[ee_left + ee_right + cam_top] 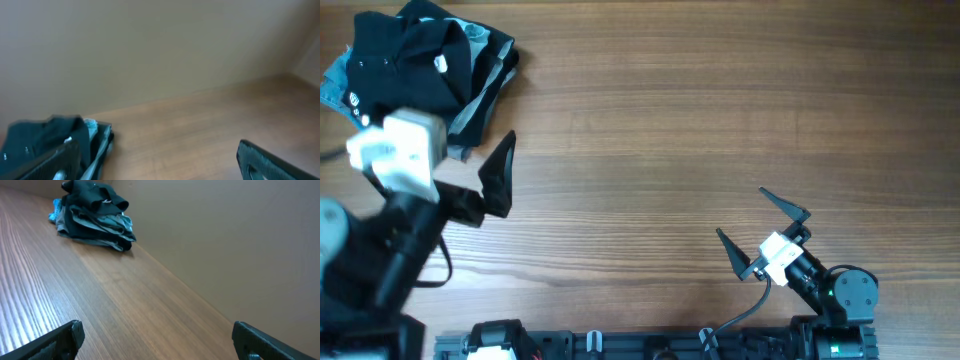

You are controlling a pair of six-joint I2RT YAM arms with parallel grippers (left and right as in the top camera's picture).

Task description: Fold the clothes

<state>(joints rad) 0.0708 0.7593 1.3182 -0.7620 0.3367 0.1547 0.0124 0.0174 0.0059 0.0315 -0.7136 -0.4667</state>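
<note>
Wooden table [670, 120]: clothes pile [420, 60] lies well below the left fingers [500, 175].

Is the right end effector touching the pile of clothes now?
Apart. The overhead view shows the right end effector at lower right and the pile of clothes at upper left, with bare table between them.

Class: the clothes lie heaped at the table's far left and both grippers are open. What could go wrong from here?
1. The clothes heap stacks several garments; the left gripper, open high above the table, may pinch more than one layer.
2. The right gripper sits far across the table, so a one-armed pull might drag the heap rather than spread it.
</note>
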